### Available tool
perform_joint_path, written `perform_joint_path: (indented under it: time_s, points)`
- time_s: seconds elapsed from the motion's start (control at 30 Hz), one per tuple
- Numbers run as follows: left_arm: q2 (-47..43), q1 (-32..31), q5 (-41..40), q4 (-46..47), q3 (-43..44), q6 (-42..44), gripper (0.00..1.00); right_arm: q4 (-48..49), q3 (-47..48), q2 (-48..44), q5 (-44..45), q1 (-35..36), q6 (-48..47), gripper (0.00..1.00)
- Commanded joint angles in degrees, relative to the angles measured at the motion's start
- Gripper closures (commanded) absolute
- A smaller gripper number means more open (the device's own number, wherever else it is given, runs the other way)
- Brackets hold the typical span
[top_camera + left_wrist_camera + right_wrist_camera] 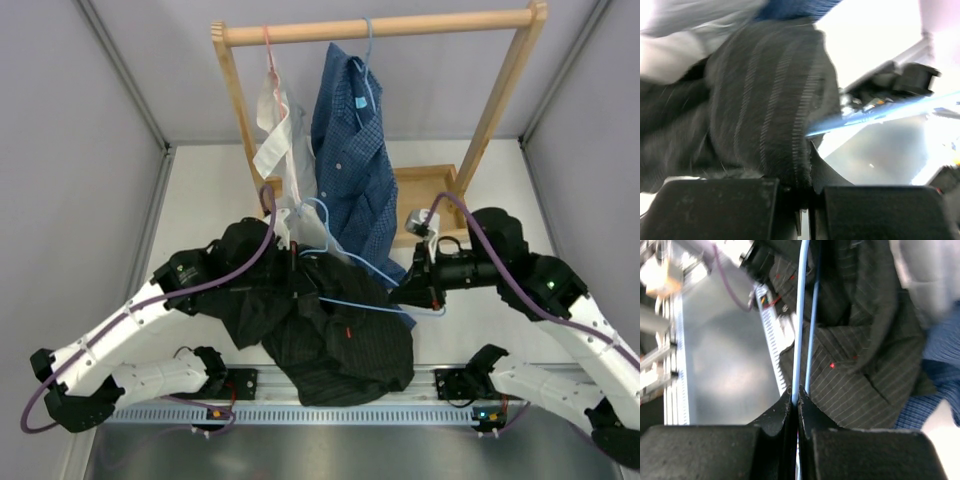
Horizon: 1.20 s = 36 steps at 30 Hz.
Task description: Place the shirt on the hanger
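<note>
Fabric of the shirt lies bunched in a dark heap on the worktop, just toward 6 o'clock from the middle of the overhead view. Its lower edge comes close to the slotted rail at the near edge. The left gripper sits at the heap's 10 o'clock corner, clenched on a fold of pinstriped cloth. The left wrist view shows that fold rising from between the fingers. The hanger lies across the upper part of the shirt, its hook curling toward 12 o'clock and one arm running out toward 3 o'clock. There the right gripper grasps the thin blue wire, jaws pressed tight on it. At 12 o'clock a wooden rack carries a blue checked shirt and, on that shirt's 9 o'clock side, a white garment.
</note>
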Motion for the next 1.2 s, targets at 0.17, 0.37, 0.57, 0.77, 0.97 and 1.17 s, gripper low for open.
perform_joint_path:
  time_s: [0.17,0.37,0.57,0.77,0.97,1.17]
  points:
    - [-1.9,-0.1,1.2,-6.8,14.0,6.4,1.00,7.5,2.8,5.8,4.7,17.7,-5.7,1.00]
    - [-2.5,-0.1,0.6,-11.7,17.5,11.4,1.00,17.0,-0.7,3.0,5.1,17.7,-5.0,1.00]
    - [-0.9,0.0,-9.2,-20.8,26.4,12.9,1.00,14.3,-0.7,3.8,13.8,17.6,-9.4,1.00]
    - [2.6,-0.1,-10.5,-26.6,38.6,17.5,1.00,10.9,-0.3,4.3,12.0,16.5,-14.1,1.00]
    - [6.9,-0.1,2.4,-25.0,41.5,23.4,1.00,7.4,8.9,8.6,5.2,16.3,-19.1,1.00]
    - [6.6,0.0,9.7,-22.7,39.2,27.7,1.00,11.9,11.6,9.9,-1.8,16.0,-21.0,1.00]
